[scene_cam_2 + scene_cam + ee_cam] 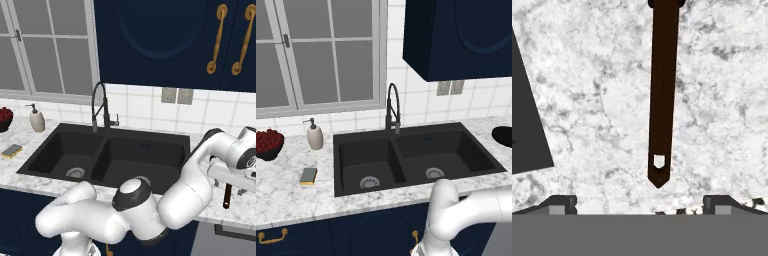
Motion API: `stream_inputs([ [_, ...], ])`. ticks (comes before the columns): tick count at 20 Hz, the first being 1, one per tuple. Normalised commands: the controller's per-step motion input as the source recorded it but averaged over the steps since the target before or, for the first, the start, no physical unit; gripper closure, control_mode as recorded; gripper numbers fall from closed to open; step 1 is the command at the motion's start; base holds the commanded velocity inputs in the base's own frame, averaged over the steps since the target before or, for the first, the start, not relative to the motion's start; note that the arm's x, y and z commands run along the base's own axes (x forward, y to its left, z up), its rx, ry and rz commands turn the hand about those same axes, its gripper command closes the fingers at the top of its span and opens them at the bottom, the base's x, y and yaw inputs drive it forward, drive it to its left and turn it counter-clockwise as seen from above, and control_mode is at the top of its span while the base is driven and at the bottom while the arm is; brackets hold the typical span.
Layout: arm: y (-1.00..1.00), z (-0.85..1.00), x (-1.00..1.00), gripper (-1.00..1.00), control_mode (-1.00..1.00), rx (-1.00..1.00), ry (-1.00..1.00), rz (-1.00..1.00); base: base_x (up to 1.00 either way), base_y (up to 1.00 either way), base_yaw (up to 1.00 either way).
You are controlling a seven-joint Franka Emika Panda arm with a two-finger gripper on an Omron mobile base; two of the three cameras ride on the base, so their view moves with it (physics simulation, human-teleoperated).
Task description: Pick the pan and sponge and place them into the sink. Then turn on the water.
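1 long dark pan (663, 90) handle lies on marble below the wide-open, empty pincer (640, 204).

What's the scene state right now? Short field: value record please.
pan: on the counter right of the sink, handle pointing toward the gripper
gripper: above the handle end, fingers apart, nothing held
sponge: flat on the counter left of the sink
sink: both basins hold nothing but their drains
faucet: behind the divider, no stream visible
soap dispenser: upright behind the sponge
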Motion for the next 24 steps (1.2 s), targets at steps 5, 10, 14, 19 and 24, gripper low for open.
stream_inputs([
  [5,-0.01,-0.30,0.14,-1.00,-1.00,0.00,0.03,0.00,0.00,0.00,0.00],
  [10,-0.14,-0.33,0.24,-1.00,-1.00,0.02,0.00,0.00,0.00,0.00,0.00],
  [14,-0.28,-0.34,0.21,-1.00,-1.00,0.04,0.00,0.00,0.00,0.00,0.00],
  [19,-0.30,-0.32,0.12,-1.00,-1.00,0.02,0.00,0.00,0.00,0.00,0.00],
  [24,-0.06,-0.33,0.01,-1.00,-1.00,0.00,0.00,0.00,0.00,0.00,0.00],
])
